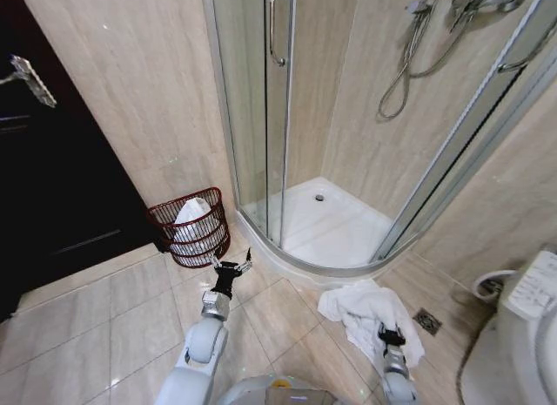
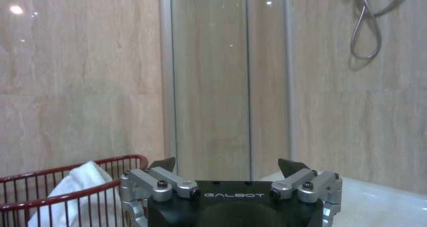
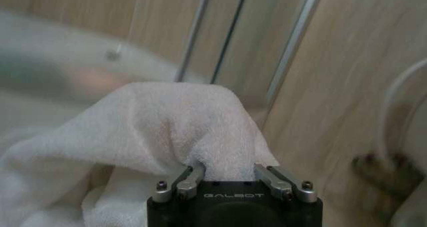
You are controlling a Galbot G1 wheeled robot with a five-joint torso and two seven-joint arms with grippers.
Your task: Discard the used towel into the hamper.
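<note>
nearest the robot, on the right, the right gripper (image 1: pixel 391 334) is seen down at the tiled floor (image 1: pixel 96 327), its jaws clenched on a fold of the used towel (image 1: pixel 365 313). in the right wrist view the white cloth (image 3: pixel 167 132) is bunched between the two fingers (image 3: pixel 190 179) and rises in a hump above them, with the rest spread loose on the tiles. on the left, the left gripper (image 1: pixel 230 266) is held out over the floor with its jaws released and nothing between them; its fingertips (image 2: pixel 163 164) are seen well apart in the left wrist view. just beyond it the hamper (image 1: pixel 190 226) is stood on the floor against the beige wall, beside the curved shower tray (image 1: pixel 331 226). a white towel (image 2: pixel 80 187) is already seen inside the hamper (image 2: pixel 63 187), rising above the rim. the used towel lies well apart from the hamper.
</note>
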